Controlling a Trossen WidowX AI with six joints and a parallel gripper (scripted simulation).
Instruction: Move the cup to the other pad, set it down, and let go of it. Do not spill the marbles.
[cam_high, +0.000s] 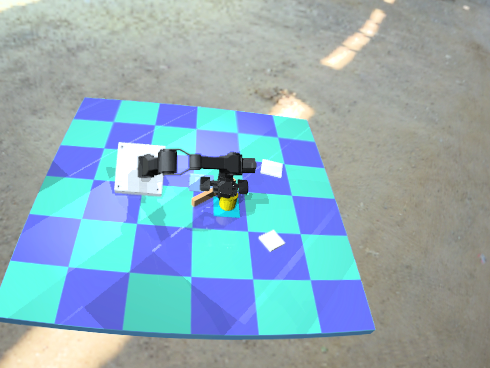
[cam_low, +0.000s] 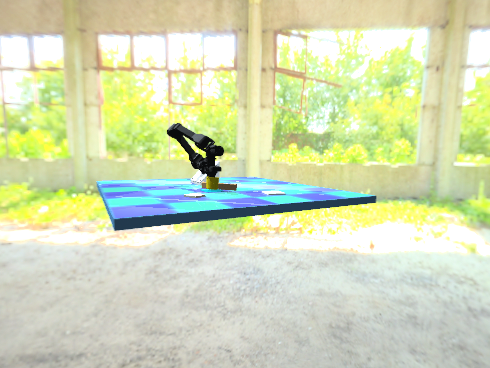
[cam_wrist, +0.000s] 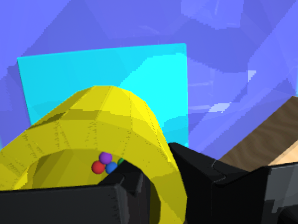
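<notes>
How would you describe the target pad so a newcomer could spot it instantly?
Start at the blue-and-teal checkered board, then find the black arm's pincer shut on the yellow faceted cup. The flat cyan square pad lies directly beneath; unlike the nearby white squares, it is bright cyan.

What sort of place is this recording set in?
It looks like a derelict concrete hall: bare window openings with greenery behind and a rough dirt floor. The arm works on a checkered platform, its gripper shut on the yellow cup.

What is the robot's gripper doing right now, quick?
Gripper: closed on the yellow cup, which has marbles inside, above the cyan pad.
</notes>
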